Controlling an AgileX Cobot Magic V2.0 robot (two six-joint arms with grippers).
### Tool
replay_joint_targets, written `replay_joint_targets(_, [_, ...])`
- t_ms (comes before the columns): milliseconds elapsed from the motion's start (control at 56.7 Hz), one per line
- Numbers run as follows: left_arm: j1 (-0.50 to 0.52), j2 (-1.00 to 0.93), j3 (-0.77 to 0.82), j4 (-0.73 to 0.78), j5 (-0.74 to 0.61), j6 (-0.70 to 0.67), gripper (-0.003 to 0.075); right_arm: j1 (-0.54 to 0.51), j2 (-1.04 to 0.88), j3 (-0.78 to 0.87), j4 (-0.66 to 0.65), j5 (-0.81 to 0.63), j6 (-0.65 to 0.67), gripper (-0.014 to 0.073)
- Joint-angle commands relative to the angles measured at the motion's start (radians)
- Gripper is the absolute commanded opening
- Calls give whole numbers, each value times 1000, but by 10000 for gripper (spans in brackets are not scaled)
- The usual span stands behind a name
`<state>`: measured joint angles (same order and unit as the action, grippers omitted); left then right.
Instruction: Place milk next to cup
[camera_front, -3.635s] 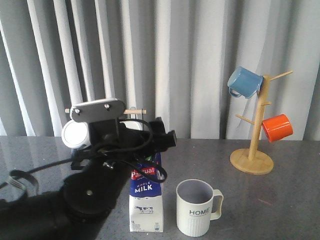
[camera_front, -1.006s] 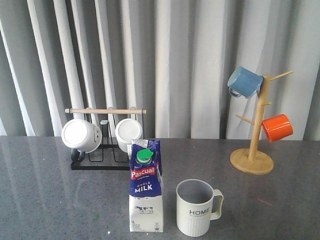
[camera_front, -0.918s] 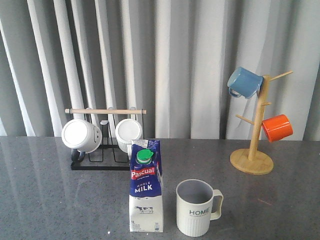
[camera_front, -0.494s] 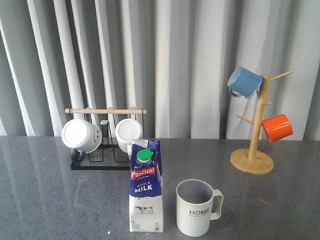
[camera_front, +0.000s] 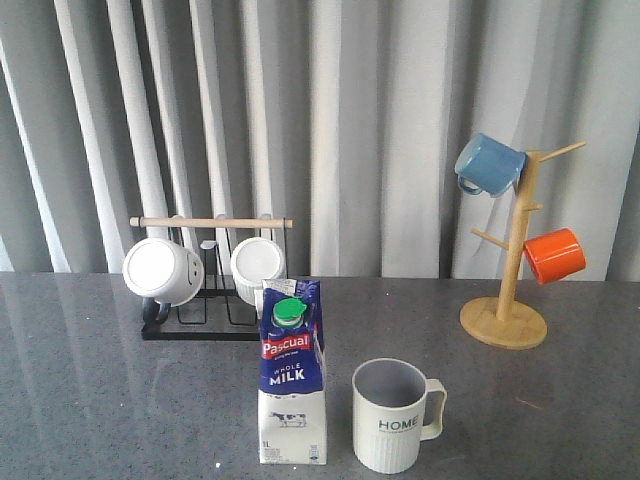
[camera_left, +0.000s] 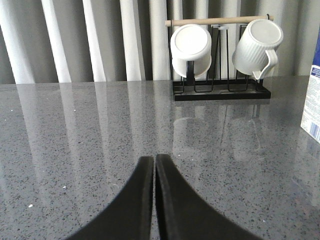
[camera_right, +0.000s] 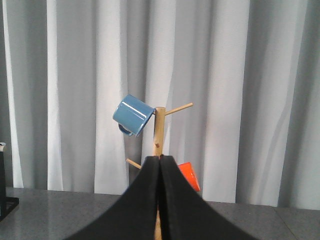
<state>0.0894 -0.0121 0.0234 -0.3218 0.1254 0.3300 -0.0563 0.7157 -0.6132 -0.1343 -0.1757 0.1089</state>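
Front view: milk (camera_front: 292, 385) stood upright at lower centre of the table (camera_front: 100, 400), just beside the cup (camera_front: 392, 415), a small gap between; the arm covering it 3.6 s earlier was gone, nothing else had moved. Placement looked done, so arms are best kept clear. Left wrist view: left claw (camera_left: 154, 165) closed, empty, carton edge at far right. Right wrist view: right claw (camera_right: 160, 165) closed, empty, facing the mug tree (camera_right: 159, 135).
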Motion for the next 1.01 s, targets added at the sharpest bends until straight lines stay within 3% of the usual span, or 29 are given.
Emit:
replay_joint_targets(0, [3, -12, -28, -6, -86, -12, -6, -7, -3, -26, -4, -71, -2, -8])
replay_joint_targets(106, [5, -12, -28, 27, -91, -22, -6, -7, -3, -26, -4, -71, -2, -8])
replay_joint_targets(282, [5, -12, -25, 344, -105, -342, -6, -7, -3, -26, -4, -71, -2, -8])
replay_joint_targets(353, [5, -12, -26, 382, -108, -396, -6, -7, -3, -26, -4, -71, -2, -8])
replay_joint_targets(582, [5, -12, -19, 280, -104, -276, -6, -7, -3, -26, -4, -71, -2, -8])
replay_joint_targets(988, [5, -12, -27, 280, -104, -274, -6, -7, -3, -26, -4, -71, -2, -8])
